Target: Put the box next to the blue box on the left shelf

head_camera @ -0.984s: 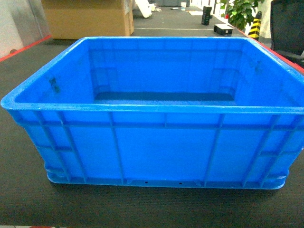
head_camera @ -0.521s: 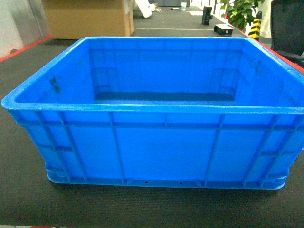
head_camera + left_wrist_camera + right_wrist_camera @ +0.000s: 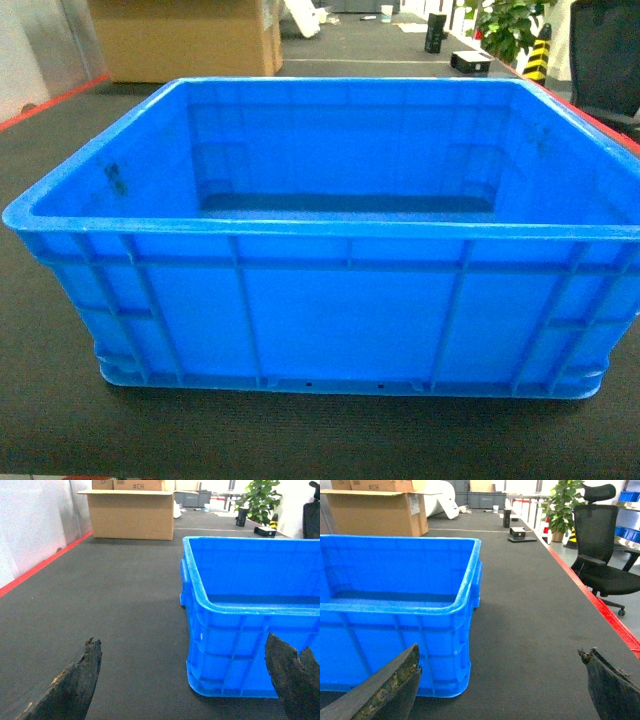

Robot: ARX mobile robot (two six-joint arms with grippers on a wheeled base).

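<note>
Nothing has shifted since a second ago: one box [image 3: 330,320] sits in the same spot on the dark ribbed floor mat [image 3: 50,400], square to the head camera, its near wall facing the robot and the small tab with two tiny holes at the bottom edge centre. It is open-topped and holds nothing.

Each wrist view shows two worn dark fingers. The left gripper [image 3: 187,680] hangs spread wide near the mat, its fingers [image 3: 80,680] straddling the box's near left corner without touching it. The right gripper [image 3: 495,685] is likewise spread wide, one finger before the near right corner, the other over bare mat.

Behind, at the mat's far edge, stands one large cardboard carton [image 3: 132,512]; a smaller carton on top of it carries the letters "CH" [image 3: 138,486], the rest unreadable. One potted plant [image 3: 562,510] and one black office chair [image 3: 602,555] stand beyond the mat's red right border [image 3: 605,615].
</note>
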